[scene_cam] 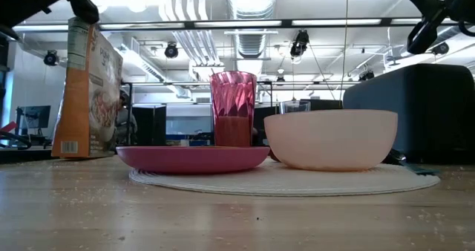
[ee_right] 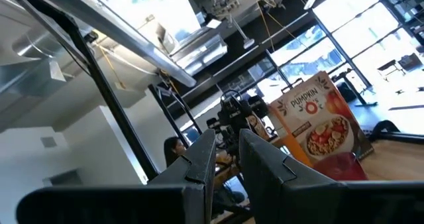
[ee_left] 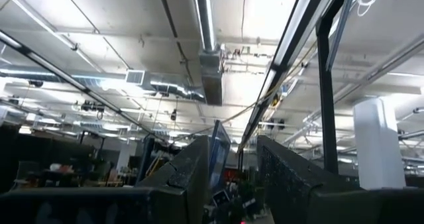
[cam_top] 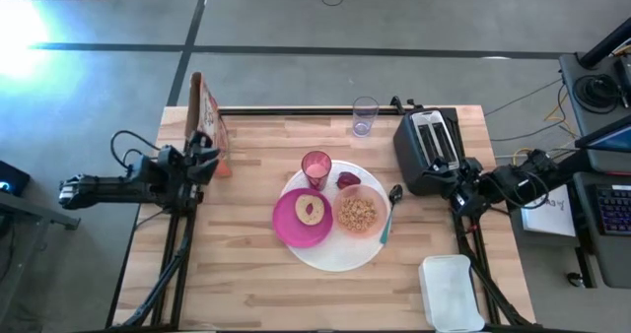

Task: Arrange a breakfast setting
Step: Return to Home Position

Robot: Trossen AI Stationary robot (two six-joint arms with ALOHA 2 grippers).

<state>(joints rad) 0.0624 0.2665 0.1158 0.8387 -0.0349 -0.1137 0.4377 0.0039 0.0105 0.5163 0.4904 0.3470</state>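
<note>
- High view: the breakfast setting sits between the two tools, well apart from each. The magenta plate (cam_top: 289, 231), peach bowl (scene_cam: 330, 139), pink cup (scene_cam: 233, 106) and teal-handled spoon (cam_top: 387, 218) lie on a round white mat (cam_top: 335, 259) on the tabletop (cam_top: 246, 284).
- Bowl and cup look like light, stiff, thin-walled plastic. The bowl holds cereal, so I would grip it at the rim and keep it level.
- Left tool (cam_top: 207, 148), by the cereal box (cam_top: 207, 111), and right tool (cam_top: 463, 180), beside the toaster (cam_top: 429, 146), have their fingers narrowly parted, holding and touching nothing.

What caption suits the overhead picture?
Breakfast laid out: white placemat, magenta plate, bowl, cup and spoon, with the left arm and right arm at the table's sides.
</note>
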